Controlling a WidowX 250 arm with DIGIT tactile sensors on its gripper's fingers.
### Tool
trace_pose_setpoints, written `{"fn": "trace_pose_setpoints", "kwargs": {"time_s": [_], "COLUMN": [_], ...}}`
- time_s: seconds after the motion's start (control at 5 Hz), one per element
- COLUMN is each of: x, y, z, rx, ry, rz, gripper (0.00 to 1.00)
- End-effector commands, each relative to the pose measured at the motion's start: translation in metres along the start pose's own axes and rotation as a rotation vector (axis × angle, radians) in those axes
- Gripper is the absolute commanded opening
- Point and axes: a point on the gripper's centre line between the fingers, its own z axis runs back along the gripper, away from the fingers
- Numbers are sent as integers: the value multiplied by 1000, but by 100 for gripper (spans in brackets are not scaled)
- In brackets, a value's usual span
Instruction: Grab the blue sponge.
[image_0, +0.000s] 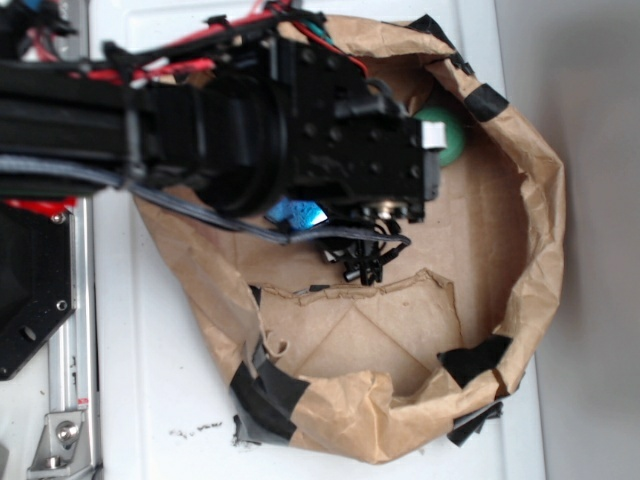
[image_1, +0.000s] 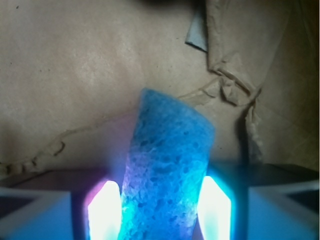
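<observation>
The blue sponge (image_1: 167, 170) fills the middle of the wrist view, porous and slightly bent, standing up between my two glowing fingers (image_1: 104, 210). My gripper (image_1: 160, 181) is shut on it, a pad pressing on each long side, with brown paper behind it. In the exterior view only a small corner of the blue sponge (image_0: 298, 213) shows under the black arm (image_0: 300, 120), and the jaws themselves are hidden by the wrist.
A crumpled brown paper nest (image_0: 520, 260) with black tape patches (image_0: 265, 385) rings the work area on a white table (image_0: 160, 380). A green ball (image_0: 447, 135) lies inside by the far wall. Torn paper folds (image_1: 230, 85) rise at the right.
</observation>
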Motion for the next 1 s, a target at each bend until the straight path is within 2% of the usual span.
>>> {"fn": "trace_pose_setpoints", "kwargs": {"time_s": [0.0, 0.2, 0.4, 0.8], "x": [6, -2, -6, -4], "y": [-8, -12, -4, -2], "z": [74, 126, 175, 175], "rx": [-50, -81, -112, -92], "ry": [-275, -422, -366, -249], "rz": [-228, -352, -543, -532], "gripper": [0, 0, 0, 0]}}
